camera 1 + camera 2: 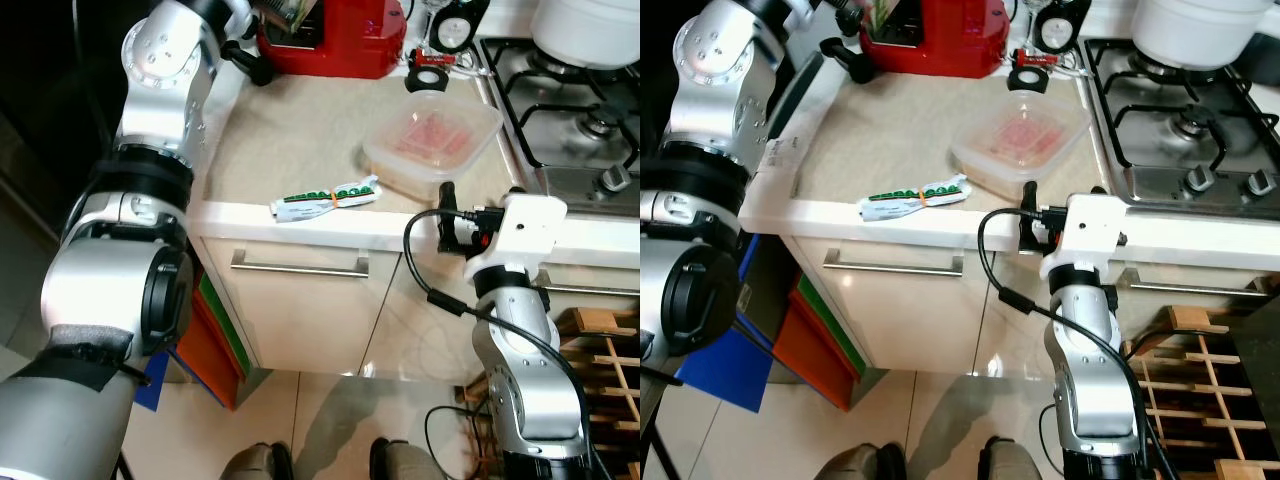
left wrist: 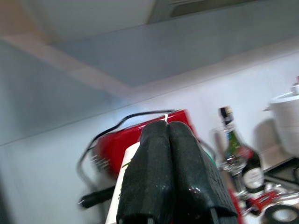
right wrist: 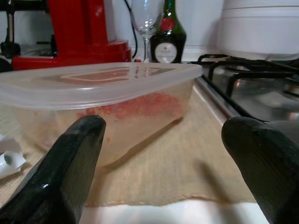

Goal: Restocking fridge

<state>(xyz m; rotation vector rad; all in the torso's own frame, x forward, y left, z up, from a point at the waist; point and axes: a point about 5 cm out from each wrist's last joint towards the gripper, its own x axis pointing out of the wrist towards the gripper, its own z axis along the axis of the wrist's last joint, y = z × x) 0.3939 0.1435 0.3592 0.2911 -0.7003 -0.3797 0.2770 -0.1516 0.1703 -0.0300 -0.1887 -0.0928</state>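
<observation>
— Our right pincer (image 1: 447, 215) hangs spread at the worktop (image 1: 290, 140) edge, just before the lidded food tub (image 1: 432, 140). What worries us?

— The tub sits a little off our line; one finger (image 3: 70, 163) could shove it toward the hob (image 1: 575, 110) instead of straddling it. The lid may flex and slip too.

— And our left pincer (image 2: 168, 172)?

— Raised by the red mixer (image 1: 330, 35), fingers pressed together; a stray swing could hit the glass (image 3: 145, 18) or bottle (image 3: 168, 35).

— The room?

— Beige worktop carrying a packet (image 1: 327, 199), cream drawers below, tiled floor.
</observation>
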